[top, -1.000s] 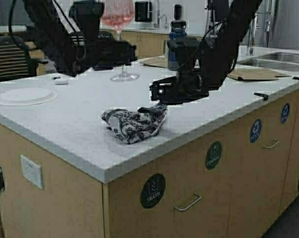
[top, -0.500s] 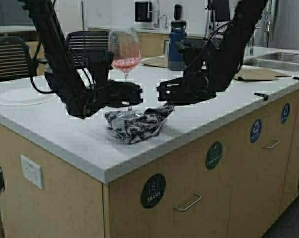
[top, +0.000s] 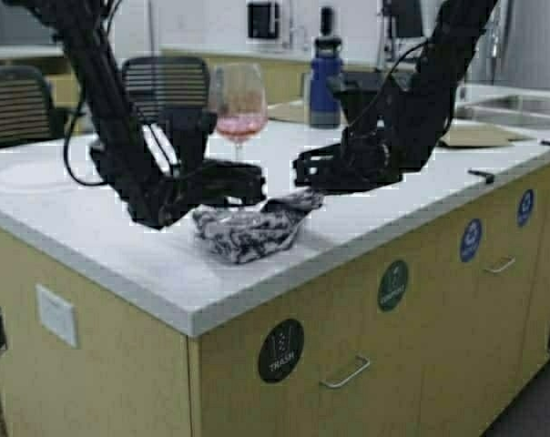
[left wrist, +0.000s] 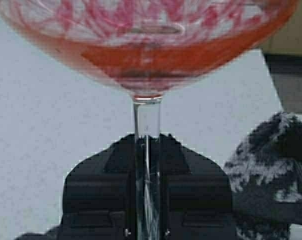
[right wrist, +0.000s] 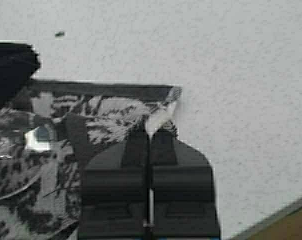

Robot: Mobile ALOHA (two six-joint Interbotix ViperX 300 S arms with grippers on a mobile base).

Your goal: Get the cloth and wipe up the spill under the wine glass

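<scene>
Cloth (top: 249, 230) bunched on the counter (top: 120, 246) near its front edge. My right gripper (top: 304, 194) is clamped on its right corner, jaws pressed together. My left gripper (top: 255, 185) is part shut, holding the wine glass (top: 239, 109) stem, glass upright above the cloth's far-left side. Blue bottle (top: 325, 77) behind.

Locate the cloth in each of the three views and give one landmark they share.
High view: the cloth lies bunched on the counter, between both grippers.
Left wrist view: it shows at the edge, beside the wine glass stem.
Right wrist view: it spreads under the right gripper.
Shared landmark: the white countertop.
</scene>
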